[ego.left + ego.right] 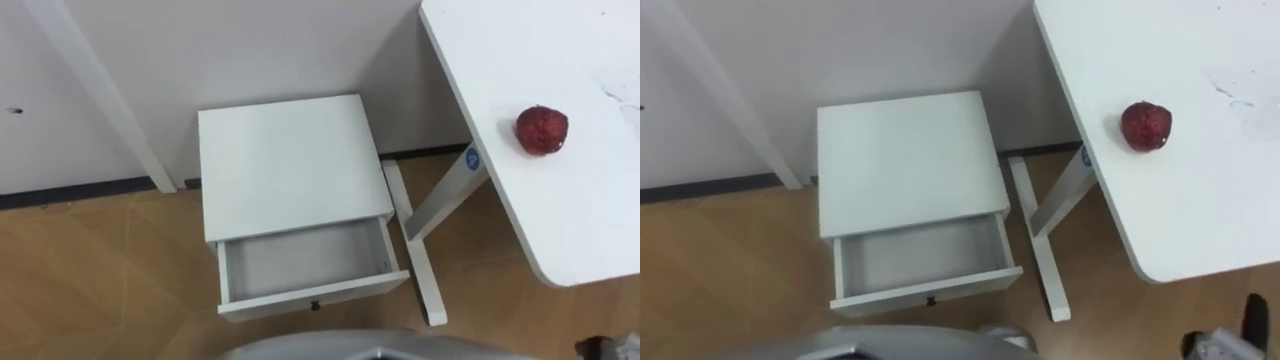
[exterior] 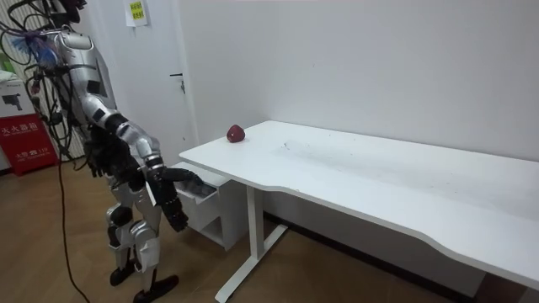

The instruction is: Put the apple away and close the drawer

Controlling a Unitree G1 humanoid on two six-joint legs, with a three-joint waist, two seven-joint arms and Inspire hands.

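White table [image 1: 560, 200], right: one red apple [image 1: 541, 130] on its top, near the left edge. Wooden floor [image 1: 100, 280]: small white cabinet [image 1: 285, 165] against the far wall [image 1: 250, 50], just left of the table leg [image 1: 425, 280]; drawer [image 1: 305, 262] open toward the near side.

text: too small to read | blue round sticker [image 1: 472, 158] on table leg [image 1: 440, 205]

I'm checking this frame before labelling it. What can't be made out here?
Right hand: eye views, cut off by the bottom edge.
Left hand: room view, too small and dark, before the white cabinet's open drawer.
Drawer's small dark knob: eye views, too small for its shape.
Round red apple on the white table: its underside and far side, hidden by the apple itself.
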